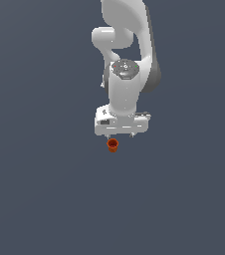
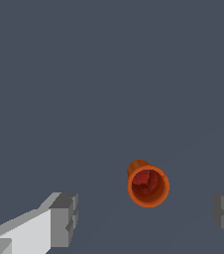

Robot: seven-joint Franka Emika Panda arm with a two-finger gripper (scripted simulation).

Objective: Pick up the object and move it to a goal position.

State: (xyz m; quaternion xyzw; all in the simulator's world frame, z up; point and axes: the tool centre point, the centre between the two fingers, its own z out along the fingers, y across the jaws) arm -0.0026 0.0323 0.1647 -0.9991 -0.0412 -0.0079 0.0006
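The object, a tiny orange-red cup [image 1: 112, 145], stands upright on the dark grey floor, just in front of the white gripper [image 1: 121, 135] and slightly toward the exterior view's left. In the wrist view the cup [image 2: 147, 184] shows its darker hollow from above. It sits roughly midway between the two grey fingertips [image 2: 64, 218], apart from both. The gripper [image 2: 144, 216] is open wide and holds nothing. No goal marker shows in either view.
The floor [image 1: 45, 199] is a plain dark grey surface with no other objects or edges in view. The white arm [image 1: 127, 60] rises behind the gripper.
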